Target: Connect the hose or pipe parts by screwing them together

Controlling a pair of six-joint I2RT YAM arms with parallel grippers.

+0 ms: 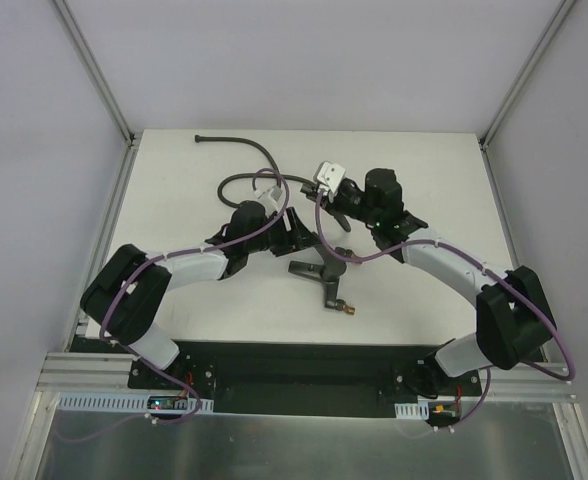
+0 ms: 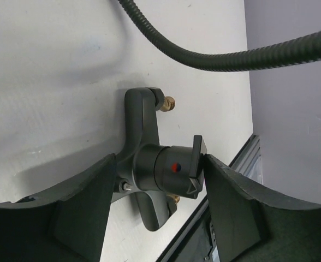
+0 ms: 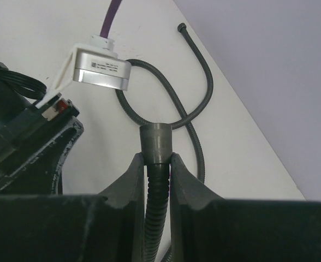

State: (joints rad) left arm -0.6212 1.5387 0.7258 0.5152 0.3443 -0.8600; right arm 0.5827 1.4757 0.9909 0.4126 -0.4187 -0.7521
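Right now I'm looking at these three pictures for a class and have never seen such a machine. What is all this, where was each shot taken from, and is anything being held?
These are two robot arms bolted at the near edge of a white table. One picture looks down from above and behind them; the other two come from a small camera on each wrist, so you see that arm's own two fingers.

On the table lie a long dark flexible hose, looping across the far side, and a short dark forked fitting with brass ends.

The right gripper is shut on the hose, just behind its grey end sleeve. The left gripper stands open with its fingers on either side of the fitting; one finger seems to touch the fitting's knob, but nothing is clamped yet.
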